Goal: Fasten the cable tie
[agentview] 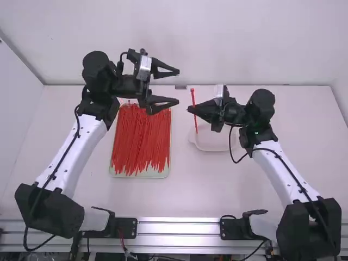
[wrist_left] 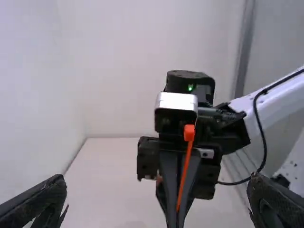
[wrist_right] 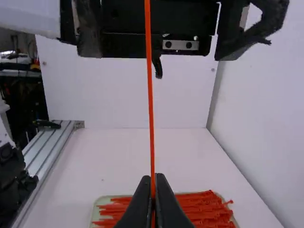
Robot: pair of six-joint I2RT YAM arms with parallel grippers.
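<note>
The right jaws are clamped on a single red cable tie, holding it upright, head at the top, above the white surface just off the 9 o'clock rim of a clear container. The left jaws gape wide and hold nothing; they sit at 9 o'clock of that tie, near it but apart, over the 12 o'clock end of a tray heaped with spare red ties

Bright, even light from above falls on the white table, the left arm and right arm throw only soft, faint shadows, and the cable tie stands vivid against the lit wall.
</note>
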